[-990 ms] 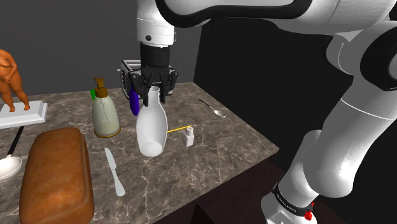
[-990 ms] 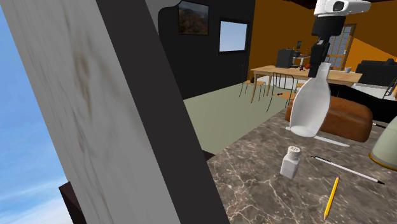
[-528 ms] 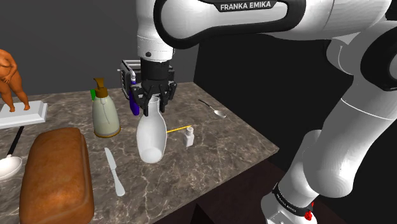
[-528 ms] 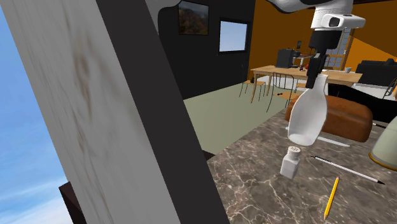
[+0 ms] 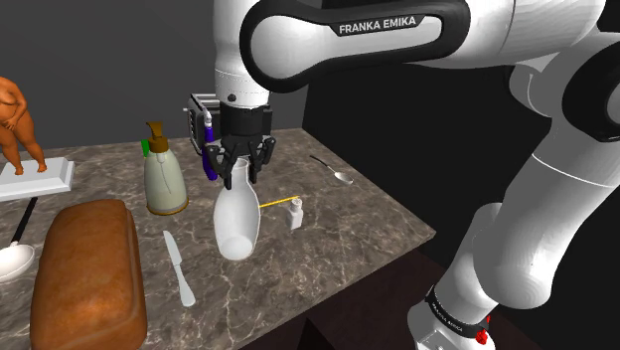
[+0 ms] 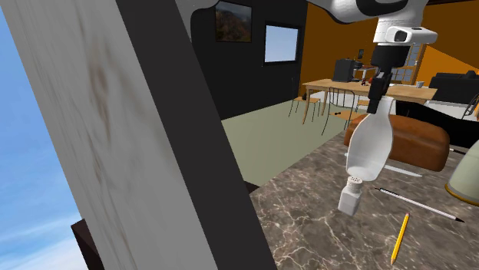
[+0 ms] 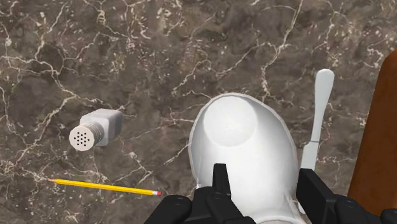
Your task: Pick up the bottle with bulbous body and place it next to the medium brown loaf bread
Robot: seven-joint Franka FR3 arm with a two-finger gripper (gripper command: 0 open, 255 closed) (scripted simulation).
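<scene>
While the end effector (image 5: 238,165) is clamped on the neck of the white bulbous bottle (image 5: 236,217), the bottle hangs body-down above the marble tabletop (image 5: 338,234). It is apart from the brown loaf (image 5: 87,273), off the loaf's long flank toward the shoulder view's right. A white knife (image 5: 179,266) lies flat between the loaf and the hanging bottle, roughly parallel to that flank. Farther from the loaf than the bottle are a small white shaker (image 5: 295,214) and a yellow pencil (image 5: 278,202). A soap dispenser (image 5: 164,177) stands beyond the loaf's far end.

By the look of it the pick is done and the carry toward the loaf is in hand; the placing is not yet done. The next move calls for bringing the bottle closer to the loaf. It then has to be lowered until its rounded base meets bare stone, and only then let go.

The knife occupies the nearest strip beside the loaf, so the landing spot likely has to be just outside the knife or past its tip. Setting the base on the blade would probably leave the bottle rocking. A straight, slow descent seems wise, since a bottle gripped only at the neck may swing.
</scene>
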